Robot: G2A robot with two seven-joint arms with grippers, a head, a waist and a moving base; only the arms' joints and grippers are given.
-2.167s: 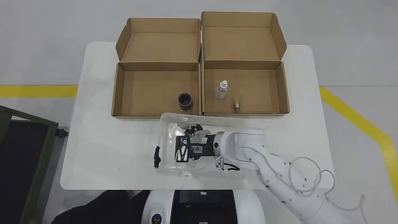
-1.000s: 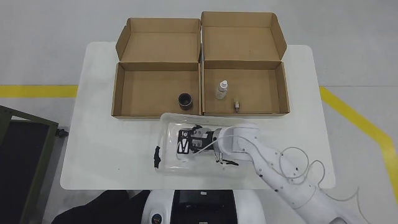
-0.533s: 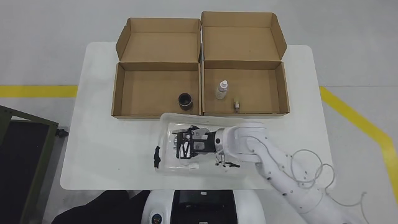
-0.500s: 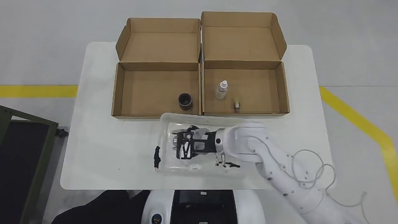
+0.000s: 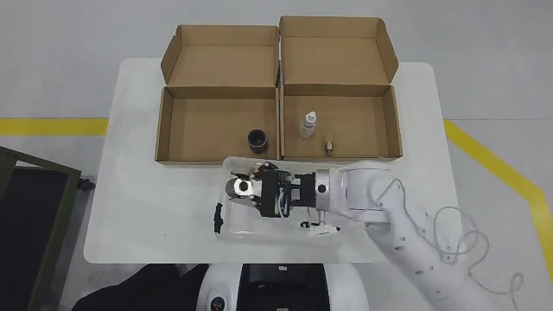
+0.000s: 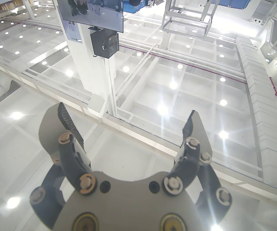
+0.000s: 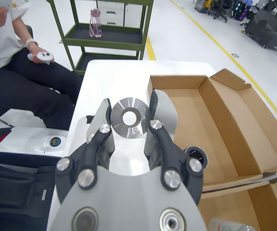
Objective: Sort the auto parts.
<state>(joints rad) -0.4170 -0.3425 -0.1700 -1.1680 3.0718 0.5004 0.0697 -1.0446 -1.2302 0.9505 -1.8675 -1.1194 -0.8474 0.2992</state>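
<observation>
Right claw [image 7: 130, 104] clenches a metal disc [image 7: 119, 111] near the left box [image 5: 203, 130] — black ring [image 5: 257, 139] already inside, disc not yet; left claw [image 6: 126, 109] released.

The right arm [image 5: 393, 216] was white and round, with a thin white cable [image 5: 456, 238] looping beside it. The right hand [image 7: 130, 99] had a grey plate [image 7: 128, 193], black links [image 7: 167, 143], shiny silver screws [image 7: 193, 165] and pale fingers [image 7: 164, 111]. The left hand [image 6: 126, 110] had brass-coloured screws and black ridged pads [image 6: 71, 123].

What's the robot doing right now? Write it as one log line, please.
right gripper: fingers shut on metal disc | metal disc: over clear tray | left gripper: fingers open, empty
</observation>
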